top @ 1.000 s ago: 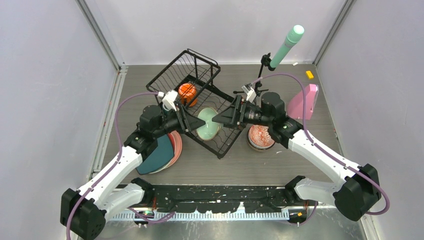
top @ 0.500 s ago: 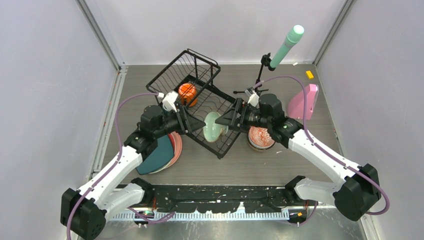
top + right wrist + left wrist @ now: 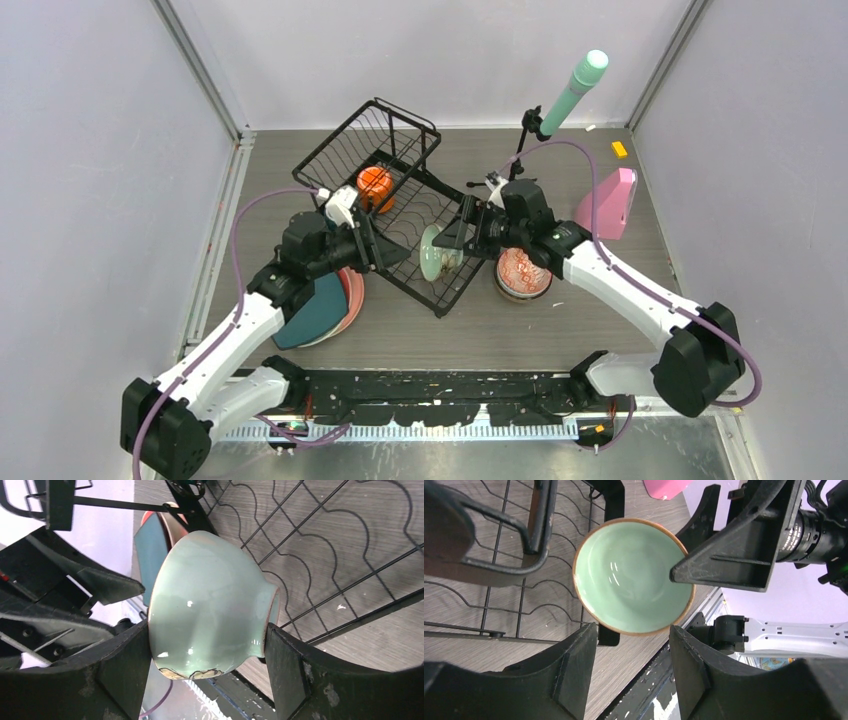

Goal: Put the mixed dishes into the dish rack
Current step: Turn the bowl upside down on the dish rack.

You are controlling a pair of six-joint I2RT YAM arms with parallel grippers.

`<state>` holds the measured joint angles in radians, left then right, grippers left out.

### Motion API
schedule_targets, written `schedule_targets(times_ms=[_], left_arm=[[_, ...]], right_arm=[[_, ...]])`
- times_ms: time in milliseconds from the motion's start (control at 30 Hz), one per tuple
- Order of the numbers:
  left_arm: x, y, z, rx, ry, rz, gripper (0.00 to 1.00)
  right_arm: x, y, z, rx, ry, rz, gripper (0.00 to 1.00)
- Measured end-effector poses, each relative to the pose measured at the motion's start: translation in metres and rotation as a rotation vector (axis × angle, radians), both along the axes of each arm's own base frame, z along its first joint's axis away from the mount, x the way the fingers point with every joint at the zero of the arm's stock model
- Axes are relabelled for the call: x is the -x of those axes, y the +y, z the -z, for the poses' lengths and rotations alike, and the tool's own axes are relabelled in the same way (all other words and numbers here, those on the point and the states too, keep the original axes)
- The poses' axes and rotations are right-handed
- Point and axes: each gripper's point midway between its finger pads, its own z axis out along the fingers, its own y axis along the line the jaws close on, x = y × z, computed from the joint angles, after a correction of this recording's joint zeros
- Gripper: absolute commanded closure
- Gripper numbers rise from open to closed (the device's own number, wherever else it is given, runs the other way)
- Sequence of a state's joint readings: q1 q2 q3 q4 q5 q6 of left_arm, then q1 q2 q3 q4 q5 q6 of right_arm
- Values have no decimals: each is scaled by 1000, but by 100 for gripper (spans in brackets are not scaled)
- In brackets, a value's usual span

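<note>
The mint bowl (image 3: 434, 252) is held on its edge above the wavy-slot part of the black dish rack (image 3: 335, 134), its open side facing my left gripper. My right gripper (image 3: 462, 236) is shut on it, one finger at the rim and one at the foot, as the right wrist view shows (image 3: 207, 627). My left gripper (image 3: 388, 252) is open and empty just left of the bowl (image 3: 631, 575), apart from it. An orange mug (image 3: 374, 181) sits in the rack's raised basket.
A dark teal plate (image 3: 314, 310) lies on pink and reddish plates (image 3: 352, 290) left of the rack. A red-patterned bowl (image 3: 523, 273) sits right of it. A pink wedge (image 3: 606, 205), a mint cylinder on a tripod (image 3: 572, 90) and a yellow block (image 3: 620, 150) stand at the back right.
My right gripper has turned the mint bowl from tilted open-side up to on its edge in the air above the rack slots. My left gripper has barely moved.
</note>
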<state>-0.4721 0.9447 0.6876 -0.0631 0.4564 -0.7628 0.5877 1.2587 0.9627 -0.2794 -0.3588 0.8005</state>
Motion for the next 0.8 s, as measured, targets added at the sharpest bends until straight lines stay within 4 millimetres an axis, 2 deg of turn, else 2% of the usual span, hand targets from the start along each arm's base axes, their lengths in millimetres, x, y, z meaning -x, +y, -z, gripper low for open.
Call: schedule_targets(times_ms=[167,467,800], left_arm=[[6,4,-1,-15,-6,0,36],[19,20,-33,15,-134,-44,25],[27,41,-26,-38,-144,-124,18]], right_arm=[[-10,-2,12,81,-5,-1,53],[-33,-13,23,270,-47,-17,53],[-49,-29,43,551,-117,-45,54]])
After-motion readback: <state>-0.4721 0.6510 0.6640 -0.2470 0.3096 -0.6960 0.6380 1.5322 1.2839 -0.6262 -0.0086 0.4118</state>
